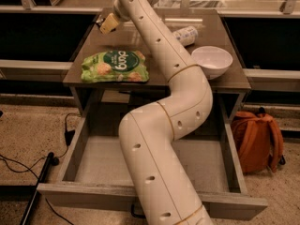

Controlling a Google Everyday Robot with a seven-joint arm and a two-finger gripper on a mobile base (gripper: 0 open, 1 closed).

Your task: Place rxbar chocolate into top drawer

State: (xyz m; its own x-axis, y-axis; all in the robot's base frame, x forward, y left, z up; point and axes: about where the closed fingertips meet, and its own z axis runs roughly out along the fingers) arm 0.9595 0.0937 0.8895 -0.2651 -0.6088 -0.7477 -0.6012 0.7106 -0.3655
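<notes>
Well back, hand (107, 23) over left table (93, 46) corner, green bag (115, 66), lettering unreadable.

Rises from the near edge, about centre, as one thick cream arm (154, 172). Runs far and rightward to a bent elbow (192, 97), then doubles back left. Stretches from there toward the far side as a long straight link, dotted with small dark holes along its length. Narrows at the wrist (123, 11) in the far left-centre. Ends in the gripper (107, 23), set far and left, angled downward and to the left. Shows a pale yellowish face on the gripper's near side.
</notes>
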